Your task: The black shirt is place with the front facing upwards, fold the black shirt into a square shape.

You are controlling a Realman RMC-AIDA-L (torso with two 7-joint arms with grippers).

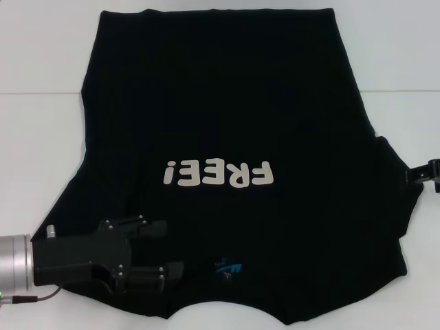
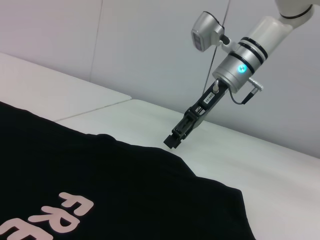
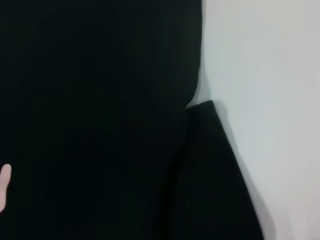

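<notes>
The head camera is looking forward and steeply down from above, taking in nearly the whole black shirt [image 1: 227, 137] spread on the white bench [image 1: 41, 62], with the left gripper [image 1: 168, 251] near the lower left and the right gripper [image 1: 430, 172] just entering at the right edge. The left wrist camera is sitting low over the shirt [image 2: 100, 180], facing across it toward the right gripper [image 2: 172, 141] and the wall behind, so it is sharing the cream lettering [image 2: 50, 220] with the head view [image 1: 218, 174]. The right wrist camera is hanging very close above the shirt [image 3: 100, 125], pointing down at its edge and the bench [image 3: 270, 100] beside it.
</notes>
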